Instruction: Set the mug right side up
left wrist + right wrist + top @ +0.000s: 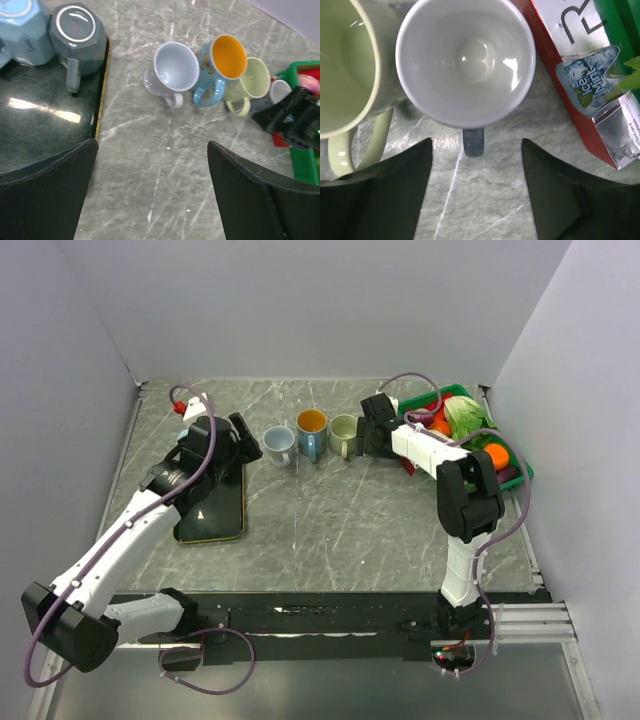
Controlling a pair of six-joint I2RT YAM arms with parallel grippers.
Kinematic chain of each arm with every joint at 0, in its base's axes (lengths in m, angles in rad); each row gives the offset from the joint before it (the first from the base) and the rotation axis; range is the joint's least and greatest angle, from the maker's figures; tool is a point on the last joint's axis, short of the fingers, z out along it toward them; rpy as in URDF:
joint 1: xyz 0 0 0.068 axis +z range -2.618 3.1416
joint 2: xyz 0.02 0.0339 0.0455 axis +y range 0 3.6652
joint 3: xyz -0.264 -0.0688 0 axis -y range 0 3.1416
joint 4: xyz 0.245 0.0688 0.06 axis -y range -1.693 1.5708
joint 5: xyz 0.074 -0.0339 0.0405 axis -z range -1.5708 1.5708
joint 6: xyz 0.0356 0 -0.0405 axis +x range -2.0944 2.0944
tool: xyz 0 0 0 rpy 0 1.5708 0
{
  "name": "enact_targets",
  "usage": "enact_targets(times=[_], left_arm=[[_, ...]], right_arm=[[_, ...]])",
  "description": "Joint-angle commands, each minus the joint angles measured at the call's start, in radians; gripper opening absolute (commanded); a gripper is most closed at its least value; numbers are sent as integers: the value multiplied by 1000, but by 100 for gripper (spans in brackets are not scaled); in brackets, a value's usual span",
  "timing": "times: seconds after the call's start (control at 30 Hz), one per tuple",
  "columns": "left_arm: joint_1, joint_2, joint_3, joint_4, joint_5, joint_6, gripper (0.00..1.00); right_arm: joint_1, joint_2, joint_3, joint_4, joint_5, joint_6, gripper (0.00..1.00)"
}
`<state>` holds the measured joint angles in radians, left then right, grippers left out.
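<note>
A mug (465, 60) with a white inside and a dark grey-blue handle (473, 141) stands mouth up on the marble table, just right of a pale green mug (350, 65). My right gripper (476, 145) hovers over it, open; the handle lies between the fingers and touches neither. In the top view this gripper (372, 430) covers that mug. My left gripper (152, 141) is open and empty above the table beside the dark tray (40, 125). A grey mug (77, 30) and a light blue mug (20, 25) sit upside down on that tray.
A lavender-white mug (175, 65), a blue mug with an orange inside (227, 55) and the green mug (255, 77) stand upright in a row. A red mint box (570, 75) lies right beside the white mug. The green bin (455, 390) of toy food is at the back right.
</note>
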<state>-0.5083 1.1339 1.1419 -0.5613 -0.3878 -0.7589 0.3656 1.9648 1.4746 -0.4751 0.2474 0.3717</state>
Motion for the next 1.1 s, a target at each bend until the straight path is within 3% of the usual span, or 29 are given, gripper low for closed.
enact_targets(times=[0.0, 0.1, 0.23, 0.53, 0.87, 1.07], left_arm=[[7, 32, 70, -34, -77, 35, 96], [20, 58, 73, -43, -85, 46, 96], [48, 104, 59, -46, -92, 66, 96], [186, 225, -5, 57, -76, 138, 99], [287, 426, 30, 182, 75, 275, 84], [289, 527, 33, 230, 98, 340, 76]], right_arm=[[-5, -127, 21, -29, 0, 18, 87], [-5, -194, 20, -59, -22, 13, 100], [-4, -271, 20, -102, -66, -7, 100], [-4, -487, -120, -4, -232, -19, 100], [-4, -694, -229, 101, -310, 30, 100], [-4, -705, -226, 81, -336, 42, 100]])
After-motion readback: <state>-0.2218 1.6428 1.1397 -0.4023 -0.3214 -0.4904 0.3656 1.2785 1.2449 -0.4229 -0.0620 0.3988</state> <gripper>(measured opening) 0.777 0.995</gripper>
